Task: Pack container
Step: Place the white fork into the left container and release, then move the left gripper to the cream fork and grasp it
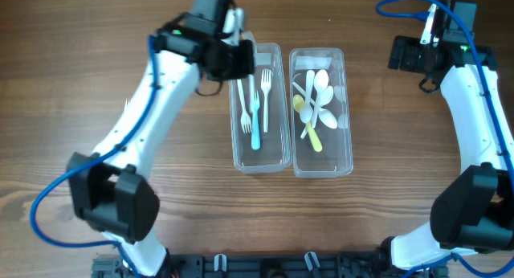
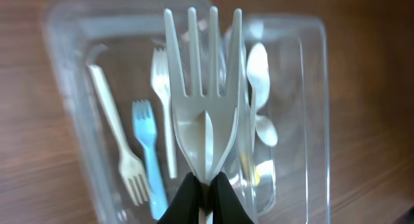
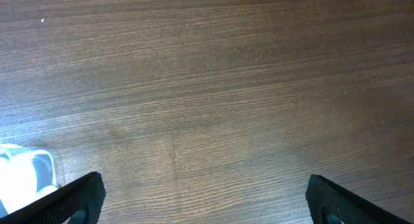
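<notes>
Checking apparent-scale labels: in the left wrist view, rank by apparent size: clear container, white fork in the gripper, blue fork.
1. clear container, spans most of the frame.
2. held white fork, enlarged by nearness to the camera.
3. blue fork, smallest; true size against the held white fork unsure.

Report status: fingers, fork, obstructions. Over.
Left fingers shut on white fork. Right fingers open, empty. Fork held over fork container. No obstruction seen.
</notes>
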